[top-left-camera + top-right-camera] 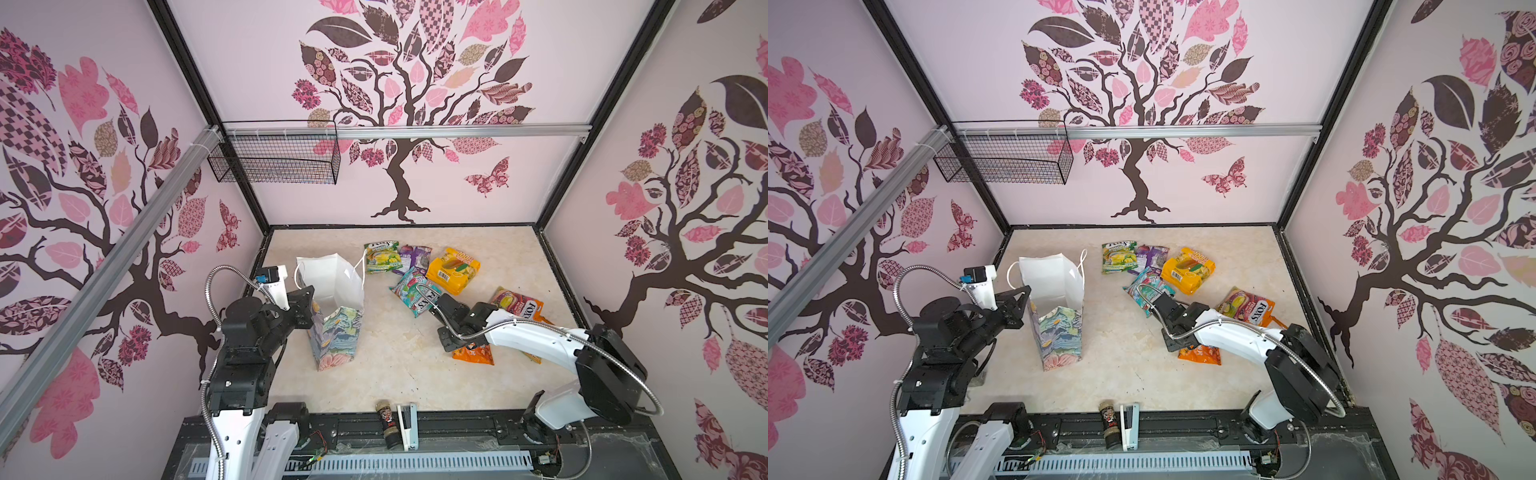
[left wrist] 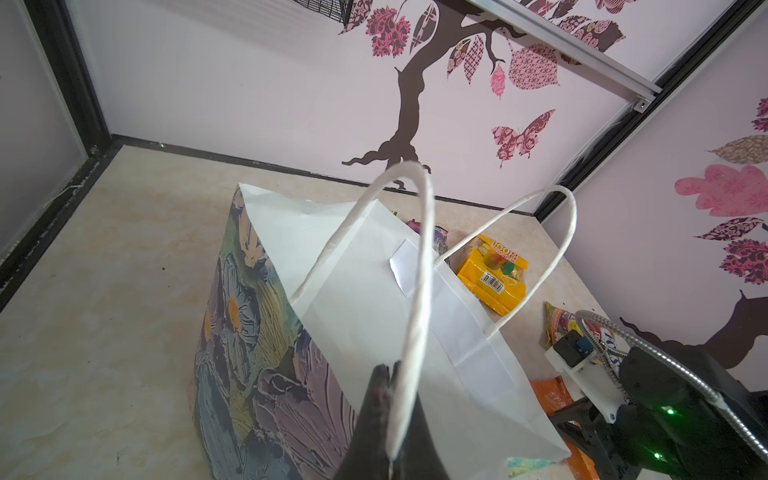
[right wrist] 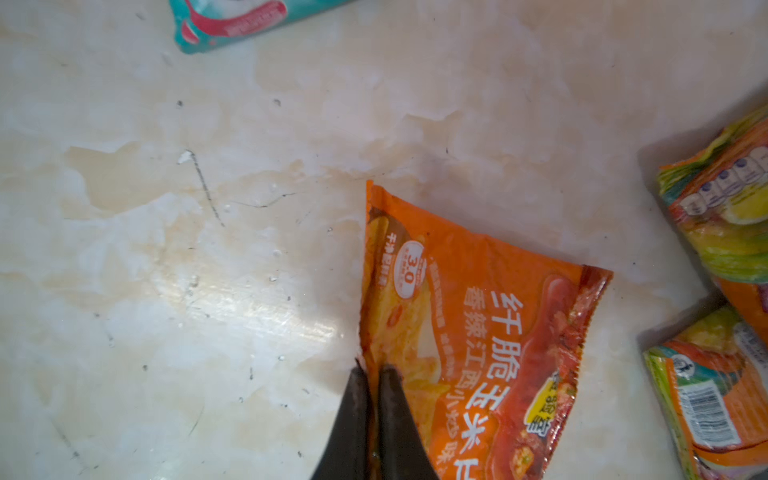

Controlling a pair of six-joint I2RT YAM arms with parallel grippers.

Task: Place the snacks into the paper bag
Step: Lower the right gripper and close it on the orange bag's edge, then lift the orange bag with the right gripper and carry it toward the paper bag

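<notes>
The paper bag [image 1: 336, 336] stands upright and open on the left of the table, floral outside and white inside. My left gripper [image 2: 388, 368] is shut on the bag's near white cord handle [image 2: 419, 266]; in a top view it sits at the bag's left rim [image 1: 309, 296]. My right gripper [image 3: 372, 368] is shut on the edge of an orange snack packet [image 3: 478, 324], which lies on the table under the arm [image 1: 473, 353]. Other snacks lie beyond it: green-yellow [image 1: 382, 257], purple [image 1: 413, 258], yellow [image 1: 453, 270], teal [image 1: 413, 293] and a FOX'S packet [image 1: 517, 305].
A small dark spice jar [image 1: 386, 422] and a white stapler [image 1: 407, 424] lie at the table's front edge. A black wire basket [image 1: 278, 158] hangs on the back rail. Walls close in the table on three sides.
</notes>
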